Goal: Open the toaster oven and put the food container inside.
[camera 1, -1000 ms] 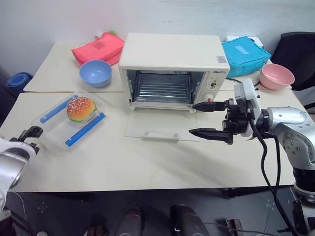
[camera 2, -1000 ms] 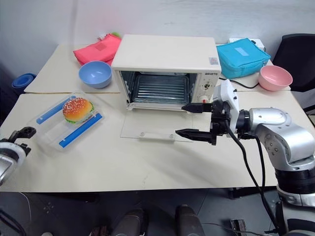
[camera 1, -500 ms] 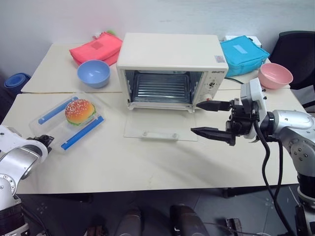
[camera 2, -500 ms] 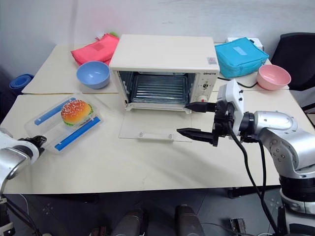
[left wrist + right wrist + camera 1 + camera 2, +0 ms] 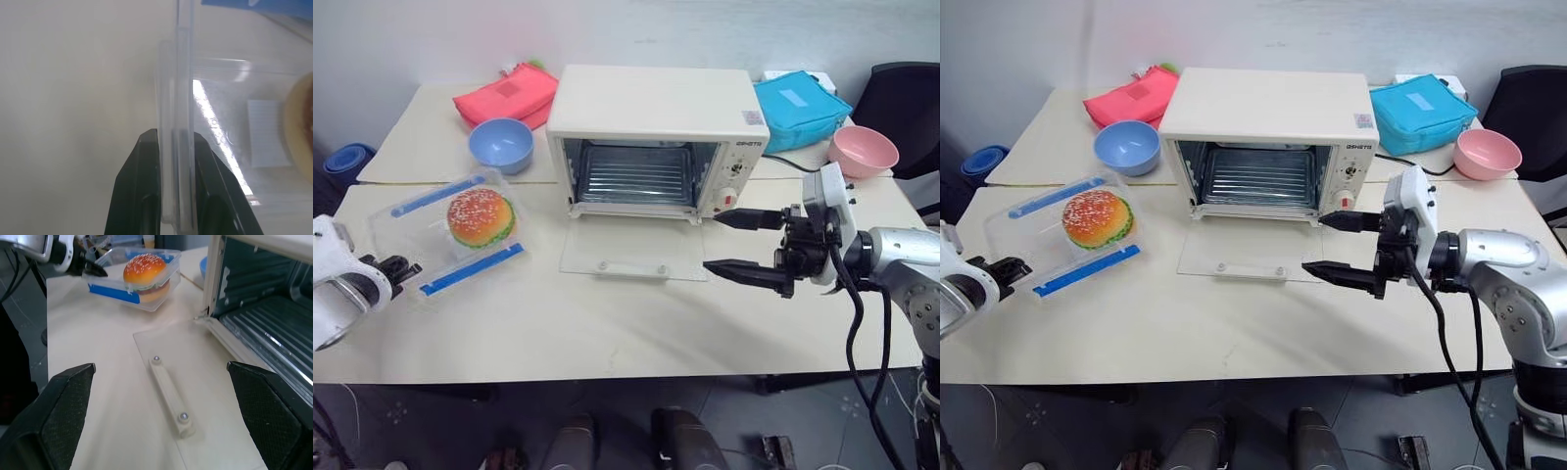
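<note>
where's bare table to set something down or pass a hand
Free: the front strip of table between the food container and the open right tool. Crowded: behind, around the toaster oven, blue bowl and pink bowl.

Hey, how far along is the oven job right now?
Done: the toaster oven door lies open flat. In hand: the left gripper is pinched on the food container rim, one side tilted up off the table. Left: carry it inside.

Left tool [image 5: 175, 147] low at the near left, its black fingers [image 5: 142, 196] pinched together on a thin clear edge. Right tool [image 5: 729, 242] held level, pointing across toward the left, fingers spread wide with nothing between them.
</note>
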